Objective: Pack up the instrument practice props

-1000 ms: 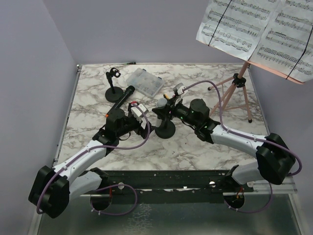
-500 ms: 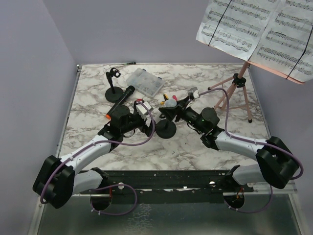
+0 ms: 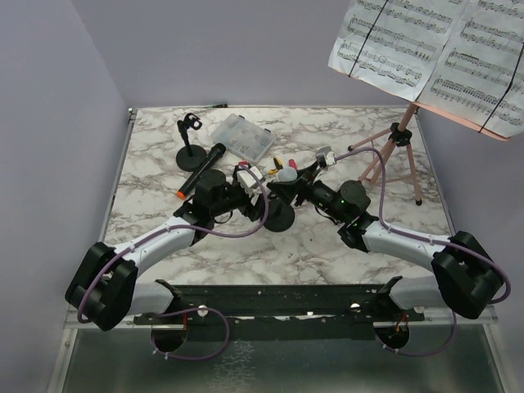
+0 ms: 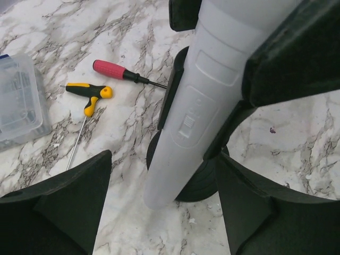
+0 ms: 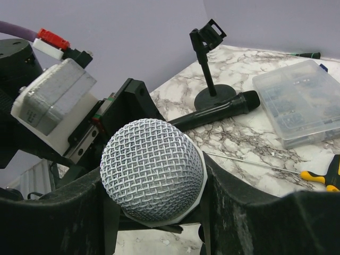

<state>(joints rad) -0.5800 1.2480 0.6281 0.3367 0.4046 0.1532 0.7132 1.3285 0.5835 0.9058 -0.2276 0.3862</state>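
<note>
My right gripper (image 3: 288, 182) (image 5: 156, 172) is shut just below the mesh head of the grey-headed microphone (image 5: 151, 170) (image 3: 286, 173). The microphone's pale body (image 4: 196, 106) slants down over a black round-based mic holder (image 3: 278, 218) (image 4: 204, 183). My left gripper (image 3: 259, 206) (image 4: 162, 159) is open, with one finger on each side of the body's lower end and a gap on its left side. Further left lie the black microphone (image 3: 201, 168) (image 5: 212, 111) and the second holder (image 3: 191, 147) (image 5: 210, 79). White sheet-music pages (image 3: 434, 49) rest on the pink tripod (image 3: 397, 151) at the back right.
A clear compartment box (image 3: 241, 137) (image 4: 18, 101) (image 5: 297, 101) sits behind the arms. A red screwdriver (image 4: 117, 70) and a yellow one (image 4: 87, 95) lie between the box and the holder. Walls close off the left, back and right of the marble table (image 3: 327, 246).
My left gripper has moved right, up to the holder and the microphone's body, and its jaws have narrowed a little. The right gripper swung the microphone's head rightwards, then held still.
</note>
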